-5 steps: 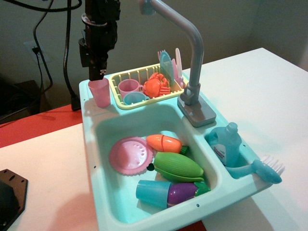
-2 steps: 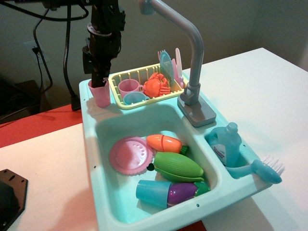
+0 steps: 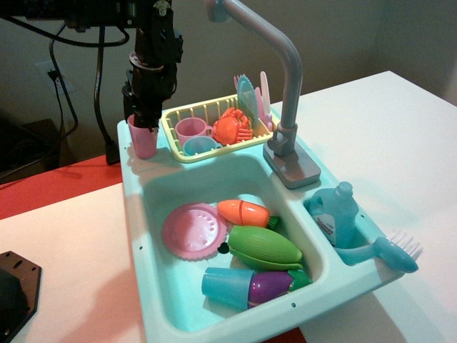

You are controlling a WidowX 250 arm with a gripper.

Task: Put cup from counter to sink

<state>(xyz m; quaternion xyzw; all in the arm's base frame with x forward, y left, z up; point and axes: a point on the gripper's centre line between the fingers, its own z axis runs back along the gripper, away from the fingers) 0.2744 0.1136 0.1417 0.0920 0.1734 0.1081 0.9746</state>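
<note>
There is one view, looking down and across the toy sink unit from its front corner.

The black arm comes down near-vertical from the top edge, cables trailing off to its left. Its hand (image 3: 143,120) sits right at the mouth of the cup (image 3: 143,138), the dark fingertips overlapping the rim. Whether the fingers are clamped on the cup wall or merely set around it, I cannot tell; the tips are too dark and merge with the rim.

The cup stands upright on the counter (image 3: 133,161), at the back left corner of the unit, just beside the yellow dish rack (image 3: 201,114). That rack holds a pink mug (image 3: 191,131), a pale blue bowl (image 3: 199,146), an orange crab (image 3: 232,126) and upright plates at its far end.

The sink (image 3: 153,189) lies in front of the cup. In it are a pink plate (image 3: 191,230), an orange carrot (image 3: 243,212), a green corn cob (image 3: 264,248), a blue tumbler (image 3: 224,285) and a purple eggplant (image 3: 271,285). The grey faucet (image 3: 287,93) rises at the basin's right rear. A blue bottle (image 3: 335,214) and brush (image 3: 389,251) lie in the side tray. The unit rests on a white worktop (image 3: 400,150).
</note>
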